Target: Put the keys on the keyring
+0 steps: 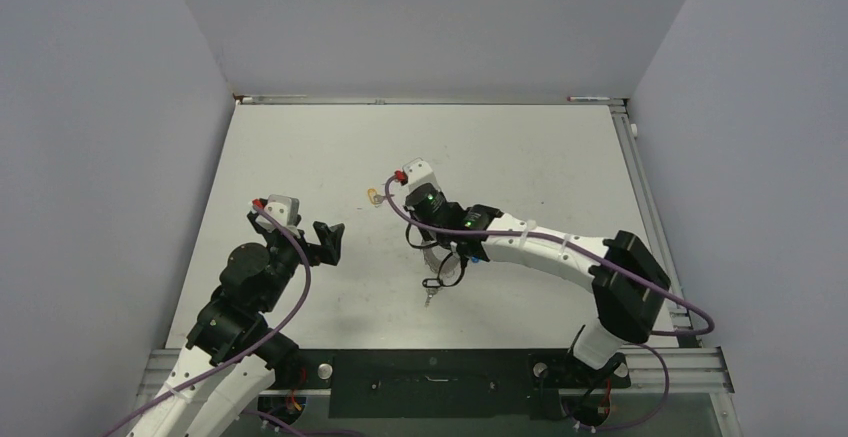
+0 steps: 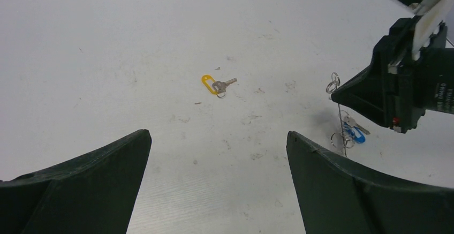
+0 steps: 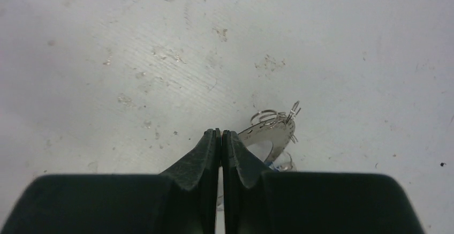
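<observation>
My right gripper (image 3: 220,135) is shut on the keyring (image 3: 270,130), a silvery loop held on edge just above the table, with small split rings at its top. In the left wrist view the keyring (image 2: 340,117) shows as a thin upright wire at the tip of the right gripper (image 2: 336,91). The blue-headed key (image 2: 354,134) hangs at its lower end. A small silvery key (image 1: 430,294) hangs from the keyring (image 1: 447,270). The yellow-headed key (image 2: 213,84) lies loose on the table, also in the top view (image 1: 375,196). My left gripper (image 2: 217,135) is open and empty, left of the keyring.
The white table (image 1: 300,147) is scuffed and bounded by grey walls at the back and sides. A metal rail (image 1: 640,187) runs along the right edge. Purple cables (image 1: 300,277) loop over both arms.
</observation>
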`<state>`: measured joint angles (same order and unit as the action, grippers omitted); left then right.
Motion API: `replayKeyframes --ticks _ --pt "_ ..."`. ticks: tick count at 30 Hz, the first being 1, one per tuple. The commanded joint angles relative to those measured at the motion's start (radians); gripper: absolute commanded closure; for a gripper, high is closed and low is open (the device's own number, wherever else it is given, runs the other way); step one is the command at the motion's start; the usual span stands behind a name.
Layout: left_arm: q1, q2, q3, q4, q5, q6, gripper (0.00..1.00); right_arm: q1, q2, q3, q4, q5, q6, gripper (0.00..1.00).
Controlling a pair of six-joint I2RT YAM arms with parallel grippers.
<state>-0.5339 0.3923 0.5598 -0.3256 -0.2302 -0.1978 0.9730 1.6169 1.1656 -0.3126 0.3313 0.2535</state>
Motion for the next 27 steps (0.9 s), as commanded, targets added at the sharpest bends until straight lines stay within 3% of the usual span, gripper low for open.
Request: replayKeyframes --ticks 1,6,9,15,23,27 --pt "0.0 -0.002 0.003 0.036 0.016 0.013 0.04 -0.019 -0.122 -0.049 0.108 -0.151 -0.121 0.95" --pt "0.0 -0.014 0.001 0.044 0.055 0.022 0.04 -0.025 -0.246 -0.123 0.183 -0.311 -0.226 0.95" --pt "0.0 -0.028 -0.002 0.06 0.108 0.028 0.04 -0.027 -0.331 -0.177 0.251 -0.499 -0.289 0.95" --pt "0.0 -0.071 -0.012 0.114 0.292 0.031 0.04 -0.04 -0.505 -0.279 0.409 -0.796 -0.317 0.95" --pt "0.002 -0.138 -0.051 0.233 0.595 -0.001 0.0 -0.071 -0.55 -0.29 0.513 -1.115 -0.286 0.95" --pt "0.002 -0.187 -0.08 0.306 0.723 -0.016 0.07 -0.074 -0.545 -0.256 0.513 -1.263 -0.285 0.95"
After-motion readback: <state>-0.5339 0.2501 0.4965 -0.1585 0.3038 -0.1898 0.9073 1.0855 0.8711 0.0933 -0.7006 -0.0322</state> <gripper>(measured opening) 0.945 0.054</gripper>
